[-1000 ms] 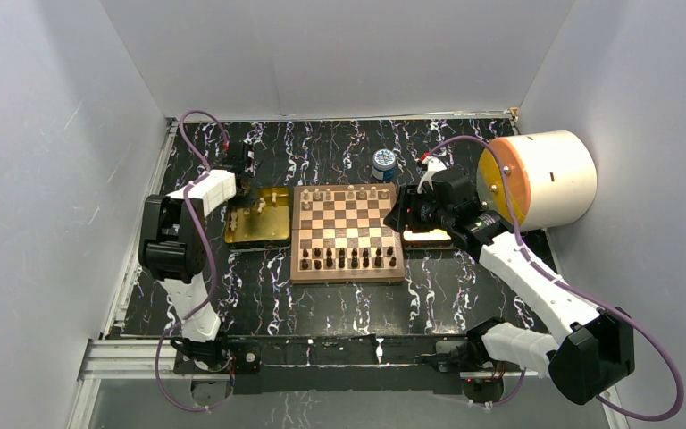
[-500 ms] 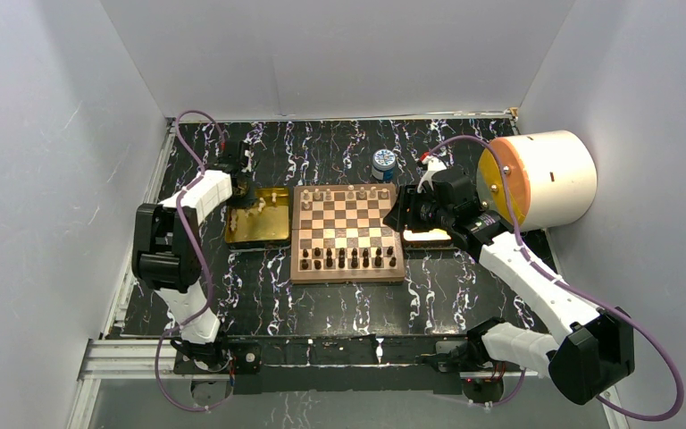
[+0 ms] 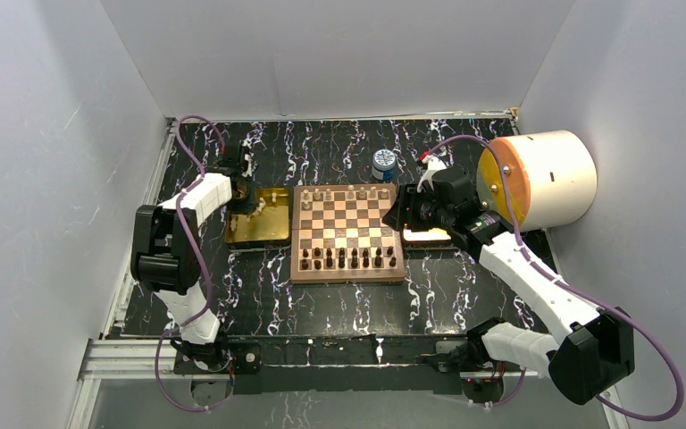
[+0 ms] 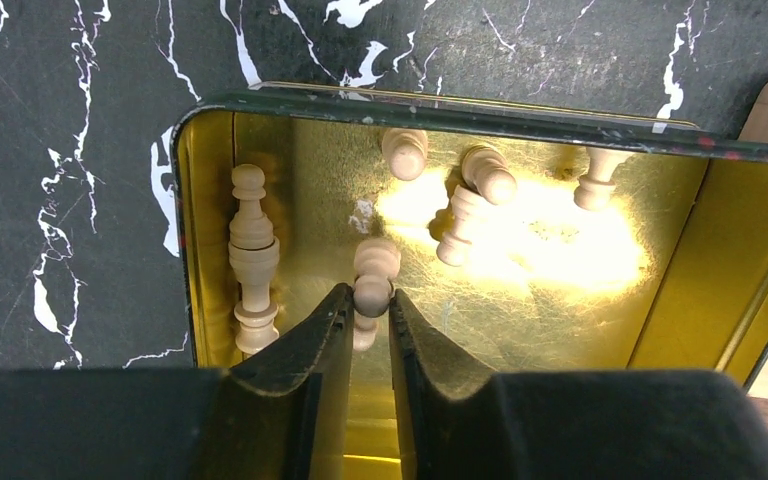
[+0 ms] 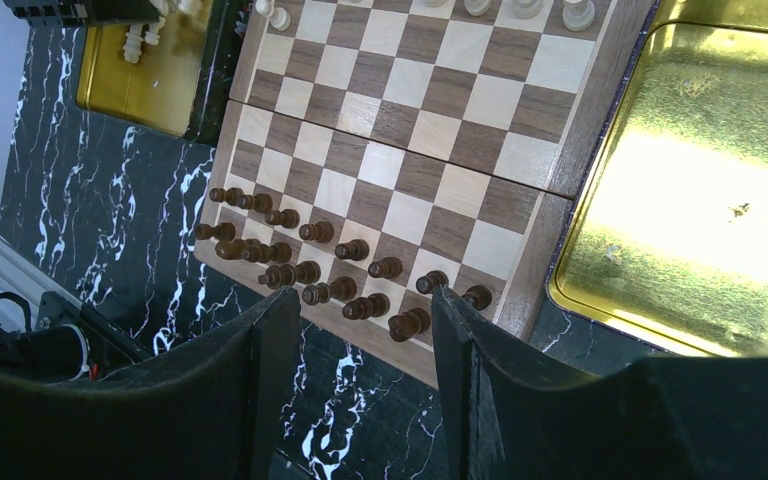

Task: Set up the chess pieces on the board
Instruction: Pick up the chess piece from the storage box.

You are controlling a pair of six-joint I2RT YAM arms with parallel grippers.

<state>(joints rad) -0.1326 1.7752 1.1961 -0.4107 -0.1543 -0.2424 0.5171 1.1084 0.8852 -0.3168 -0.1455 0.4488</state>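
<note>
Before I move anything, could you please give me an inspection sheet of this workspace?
Surface: black table with white veins.
Job's things: board lies mid-table; cream pieces lie loose in the left tray, others stand on the board's far row.
Clutter: dark pieces on the near two rows; right tray beside the board; jar behind it; white drum at the right.
Tools: left tool shut on one cream piece in the left tray; right tool open, holding nothing, above the board's right side.
Cables: purple cables loop off both arms.
Surroundings: white walls on three sides.
</note>
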